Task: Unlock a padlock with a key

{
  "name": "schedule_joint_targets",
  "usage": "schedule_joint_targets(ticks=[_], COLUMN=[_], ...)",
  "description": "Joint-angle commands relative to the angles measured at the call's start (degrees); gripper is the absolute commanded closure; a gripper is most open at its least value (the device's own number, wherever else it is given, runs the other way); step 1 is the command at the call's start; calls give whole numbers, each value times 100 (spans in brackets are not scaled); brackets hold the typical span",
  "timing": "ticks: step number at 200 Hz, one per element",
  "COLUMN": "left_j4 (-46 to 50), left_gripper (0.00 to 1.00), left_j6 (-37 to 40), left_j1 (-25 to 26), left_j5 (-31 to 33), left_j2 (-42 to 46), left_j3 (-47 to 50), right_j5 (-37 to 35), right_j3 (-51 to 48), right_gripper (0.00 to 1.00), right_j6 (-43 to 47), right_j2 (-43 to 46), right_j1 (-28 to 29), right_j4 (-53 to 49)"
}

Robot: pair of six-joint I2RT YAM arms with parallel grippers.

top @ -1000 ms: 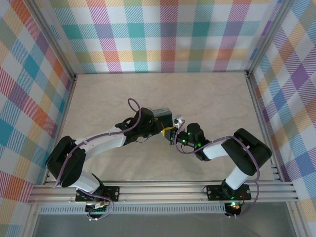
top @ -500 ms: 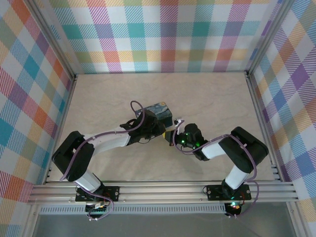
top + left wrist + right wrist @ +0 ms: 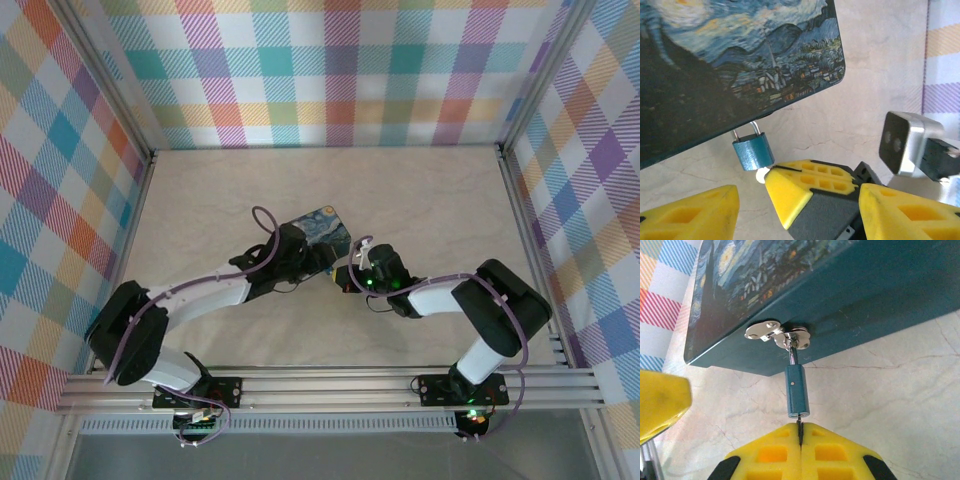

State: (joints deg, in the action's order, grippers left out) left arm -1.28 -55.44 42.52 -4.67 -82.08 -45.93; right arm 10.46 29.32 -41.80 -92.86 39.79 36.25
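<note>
**Top external view.** We see a beige marbled tabletop (image 3: 440,200) enclosed by pastel plaid walls (image 3: 330,70). A dark-blue rectangular tin printed with a swirling starry-night painting (image 3: 322,226) lies near the middle of it. The left gripper (image 3: 318,262) reaches the tin's near edge from the left, and the right gripper (image 3: 347,277) meets that edge from the right. The two grippers sit just beside each other.

**Left wrist view.** The tin's painted lid occupies the upper left. A tiny padlock with a blue body and silvery metal shackle (image 3: 753,151) is hooked by its shackle to the tin's edge, with its body just off the tin. The left gripper's yellow fingers (image 3: 692,215) stand wide apart at the bottom corners, released and grasping nothing. Between them we see the right gripper's yellow-padded tip, its point just below the padlock. A silvery camera block (image 3: 905,145) sits to the right.

**Right wrist view.** A silvery metal hasp (image 3: 777,333) is fixed to the tin's teal side wall, and the padlock's shackle passes through it. A very thin dark metal key (image 3: 799,424) is clenched between the right gripper's yellow fingers (image 3: 835,452), which are pressed together. The key's shaft runs from their seam up to the padlock's underside. We cannot tell how deep it enters.
</note>
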Motion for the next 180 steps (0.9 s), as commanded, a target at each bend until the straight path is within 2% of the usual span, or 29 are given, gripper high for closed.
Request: schedule_joint_targets(ticks=[1, 76, 135, 180], left_j4=[-483, -2711, -3415, -3669], left_gripper=[37, 46, 51, 56], left_j6=[-498, -1907, -2388, -2741], left_j1=[-88, -99, -99, -103], left_j5=[-54, -421, -424, -188], left_j2=[207, -318, -831, -1032], left_j3=[490, 1416, 1513, 1565], right_j5=[239, 395, 368, 387], right_j3=[69, 180, 46, 12], right_gripper=[100, 100, 100, 100], right_j6=[-610, -2186, -2928, -3044], right_j2=[93, 78, -35, -135], right_j1=[11, 9, 10, 7], right_j4=[-153, -57, 426, 523])
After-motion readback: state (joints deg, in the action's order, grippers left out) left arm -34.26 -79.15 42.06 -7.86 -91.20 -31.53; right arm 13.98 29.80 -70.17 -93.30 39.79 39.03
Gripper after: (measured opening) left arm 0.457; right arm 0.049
